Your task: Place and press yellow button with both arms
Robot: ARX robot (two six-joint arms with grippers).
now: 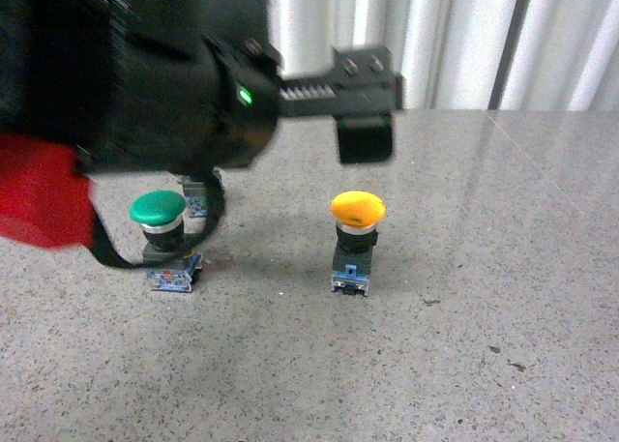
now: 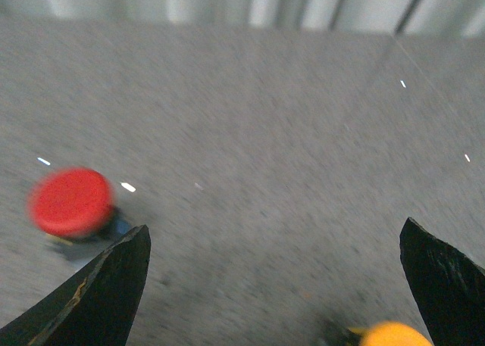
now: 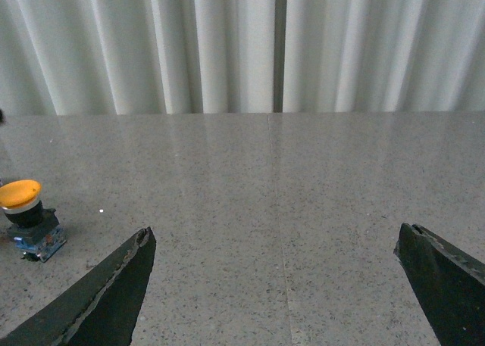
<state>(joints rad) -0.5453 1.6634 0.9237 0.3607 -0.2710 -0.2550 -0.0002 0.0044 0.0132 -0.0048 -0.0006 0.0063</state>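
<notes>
On the speckled counter (image 1: 484,365), nearest the robot, the yellow button (image 1: 358,210) stands upright on its contact block, cap up, roughly at the middle of the front view. The green-capped button (image 1: 158,210) stands apart at its 9 o'clock, also upright. The placing part therefore looks done, and the pressing is left, since nothing touches the yellow cap. Above and just beyond the button, toward its 12 o'clock, the left arm (image 1: 145,74) reaches across with its green light lit. Its own camera shows the left tool (image 2: 274,225) released, fingers spread wide with nothing between them, the yellow cap just at the frame's edge and a blurred red-capped button (image 2: 70,202) further off. The right tool (image 3: 274,229) is likewise released and empty, well apart from the yellow button, and out of the front view. Pale curtains (image 3: 227,43) close the far side.
</notes>
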